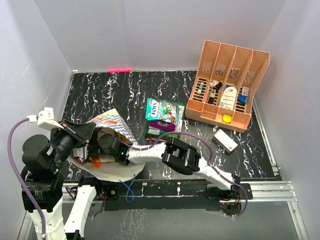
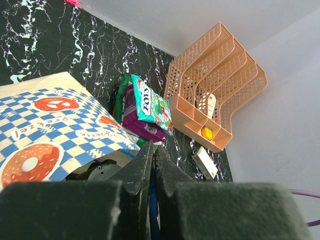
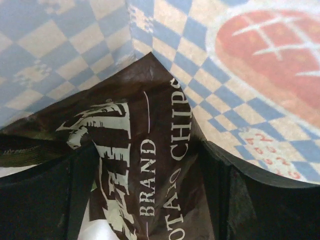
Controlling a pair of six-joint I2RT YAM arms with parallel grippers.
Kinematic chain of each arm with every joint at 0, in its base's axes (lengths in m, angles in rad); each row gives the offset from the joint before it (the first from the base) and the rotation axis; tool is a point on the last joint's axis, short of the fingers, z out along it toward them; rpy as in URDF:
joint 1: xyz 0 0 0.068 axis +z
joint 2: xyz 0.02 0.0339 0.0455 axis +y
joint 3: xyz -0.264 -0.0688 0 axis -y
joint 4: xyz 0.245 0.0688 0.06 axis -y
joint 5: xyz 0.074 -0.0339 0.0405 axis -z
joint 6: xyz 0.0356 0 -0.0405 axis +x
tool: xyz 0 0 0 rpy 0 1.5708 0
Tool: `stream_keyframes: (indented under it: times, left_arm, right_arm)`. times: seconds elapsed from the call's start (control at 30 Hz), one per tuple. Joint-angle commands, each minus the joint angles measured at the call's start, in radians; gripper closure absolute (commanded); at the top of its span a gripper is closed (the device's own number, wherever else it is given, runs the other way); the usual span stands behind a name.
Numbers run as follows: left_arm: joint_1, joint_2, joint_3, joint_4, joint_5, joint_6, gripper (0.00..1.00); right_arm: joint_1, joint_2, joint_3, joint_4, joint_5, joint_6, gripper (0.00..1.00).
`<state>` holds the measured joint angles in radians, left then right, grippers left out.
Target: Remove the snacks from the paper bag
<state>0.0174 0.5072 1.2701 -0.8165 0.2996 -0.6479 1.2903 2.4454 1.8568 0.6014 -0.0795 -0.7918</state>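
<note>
The paper bag (image 1: 112, 124) lies on its side at the near left, checked side up; it also shows in the left wrist view (image 2: 55, 125). My left gripper (image 1: 75, 134) is shut on the bag's blue cord handle (image 2: 154, 200) at the mouth, the jaws (image 2: 154, 152) pressed together. My right gripper (image 1: 107, 145) reaches inside the bag, and its fingers (image 3: 240, 200) close on a dark brown chip bag (image 3: 150, 165). An orange wrapper (image 1: 95, 161) shows in the bag's mouth. A teal packet (image 1: 164, 110), a purple packet (image 1: 162, 126) and a green one lie on the table.
A salmon-orange file rack (image 1: 227, 82) with small bottles and a yellow block stands at the back right. A small white-and-red box (image 1: 225, 140) lies in front of it. Grey walls close in the black marbled table (image 1: 100, 90) on three sides.
</note>
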Motion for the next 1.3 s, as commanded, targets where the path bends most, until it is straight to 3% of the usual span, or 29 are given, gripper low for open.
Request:
stream_keyframes:
  times: [0.0,0.2,0.3,0.8,1.07,1.17,1.27]
  left_arm:
    - [-0.002,0.004,0.041,0.012,0.002,-0.004,1.00]
    - [-0.003,0.002,0.041,-0.050,-0.118,0.008,1.00]
    - [-0.003,0.008,0.043,-0.079,-0.169,0.003,1.00]
    - [-0.002,0.020,0.054,-0.079,-0.205,0.006,1.00]
    - [-0.002,0.016,0.052,-0.077,-0.184,0.014,1.00]
    - [-0.003,0.012,0.049,-0.068,-0.165,0.023,1.00]
    - [-0.002,0.010,0.045,-0.063,-0.138,0.038,1.00]
  right_arm:
    - [-0.019,-0.017,0.038,0.026,0.124,0.019,0.27]
    - [-0.036,-0.157,-0.127,0.063,0.085,0.040,0.82]
    - [-0.036,-0.222,-0.197,0.046,0.072,0.041,0.91]
    - [-0.036,-0.604,-0.570,-0.155,-0.266,0.258,0.93]
    - [-0.047,-0.722,-0.605,-0.251,-0.155,0.370,0.93]
    - [-0.064,-0.731,-0.579,-0.396,-0.226,0.329,0.93]
    - [-0.069,-0.715,-0.507,-0.713,-0.421,0.136,0.91]
